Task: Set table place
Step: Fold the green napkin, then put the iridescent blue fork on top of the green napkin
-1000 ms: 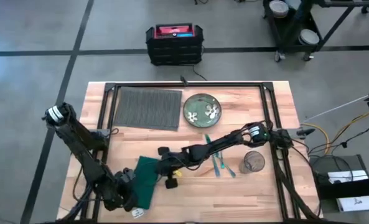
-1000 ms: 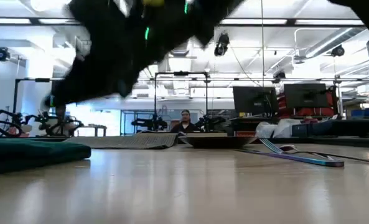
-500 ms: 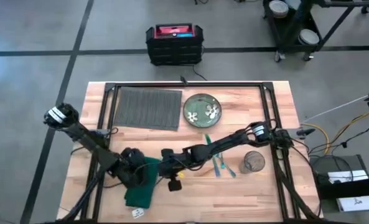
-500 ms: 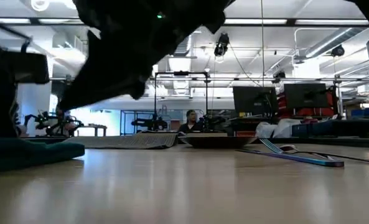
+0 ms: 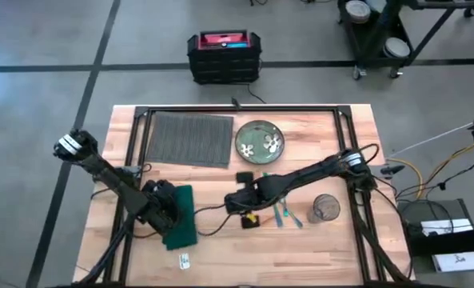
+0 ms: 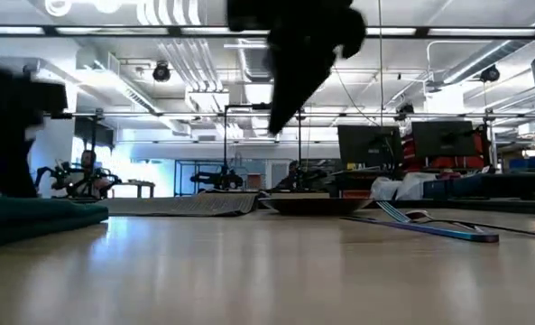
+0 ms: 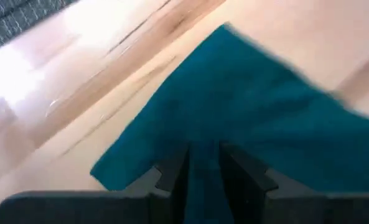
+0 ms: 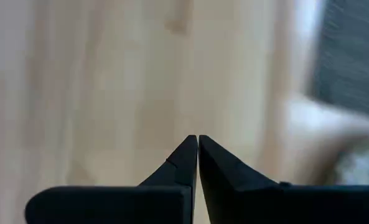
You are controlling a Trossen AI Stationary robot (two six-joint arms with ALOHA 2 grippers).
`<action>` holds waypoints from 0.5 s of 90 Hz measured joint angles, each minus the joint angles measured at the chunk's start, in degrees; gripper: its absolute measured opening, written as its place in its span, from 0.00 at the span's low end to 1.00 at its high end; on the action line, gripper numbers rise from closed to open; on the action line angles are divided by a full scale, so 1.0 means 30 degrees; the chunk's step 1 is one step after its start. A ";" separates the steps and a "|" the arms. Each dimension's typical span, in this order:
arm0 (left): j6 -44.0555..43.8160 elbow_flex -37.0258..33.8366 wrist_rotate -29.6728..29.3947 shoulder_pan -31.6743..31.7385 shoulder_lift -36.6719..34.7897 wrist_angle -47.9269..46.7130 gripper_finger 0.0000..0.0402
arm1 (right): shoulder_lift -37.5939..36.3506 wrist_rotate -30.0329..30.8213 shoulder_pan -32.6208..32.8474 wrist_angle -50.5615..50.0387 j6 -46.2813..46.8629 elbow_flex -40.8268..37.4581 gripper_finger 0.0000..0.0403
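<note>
A dark green napkin (image 5: 185, 218) lies flat on the table (image 5: 244, 256) at the near left. My left gripper (image 5: 166, 214) is at the napkin's left edge and shut on it (image 7: 203, 163). My right gripper (image 5: 230, 203) hangs over bare wood in the middle of the table, to the right of the napkin. Its fingers are shut with nothing between them (image 8: 198, 142). The dark grey ribbed placemat (image 5: 189, 138) lies flat at the far left. A green plate (image 5: 259, 140) sits on the table just to its right. My left gripper pinches the napkin near its left edge (image 7: 203, 146) between its two fingers. The fingers come from the table's left, slanting down. The cloth spreads out ahead of the fingers and lies on the table. One layer or several, I cannot tell.
Teal-handled cutlery (image 5: 280, 210) and a clear glass (image 5: 326, 208) lie at the near right. A small white tag (image 5: 183, 261) lies by the front edge. A black frame rail (image 5: 237, 110) runs along the far side. Bare wood shows between napkin and cutlery.
My left gripper has gone from the near edge toward the far edge, onto the napkin's left side. The napkin has slid along the table toward the far edge and a little left. My right gripper has drawn back from the napkin toward the table's right.
</note>
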 joint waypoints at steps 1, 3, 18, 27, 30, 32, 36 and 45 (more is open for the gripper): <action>0.0173 0.0218 -0.0102 -0.0009 -0.0126 -0.0026 0.19 | -0.0119 -0.0009 -0.0006 -0.0233 0.0129 0.0000 0.01; 0.0566 0.0603 -0.0305 -0.0030 -0.0361 -0.0065 0.19 | -0.0397 0.0018 -0.0021 -0.0692 0.0519 -0.0016 0.01; 0.4055 0.3063 -0.2744 -0.0176 -0.1103 0.0247 0.19 | -0.1804 -0.0131 -0.0723 -0.2960 0.3598 -0.1012 0.04; 0.5697 0.3868 -0.3539 -0.0176 -0.0941 0.0855 0.19 | -0.2373 -0.0459 -0.1455 -0.3147 0.5761 -0.2917 0.12; 0.6043 0.4000 -0.3760 -0.0176 -0.0815 0.0973 0.19 | -0.2494 -0.0853 -0.1680 -0.3055 0.6198 -0.3623 0.16; 0.6264 0.4071 -0.3885 -0.0176 -0.0717 0.1096 0.19 | -0.2590 -0.1204 -0.1792 -0.2993 0.6482 -0.4127 0.19; 0.6732 0.4177 -0.4023 -0.0176 -0.0474 0.1425 0.19 | -0.2635 -0.1680 -0.1942 -0.2894 0.6920 -0.5180 0.24; 0.7347 0.4088 -0.3897 -0.0176 0.0014 0.1660 0.19 | -0.2623 -0.1900 -0.2149 -0.2484 0.7647 -0.7141 0.34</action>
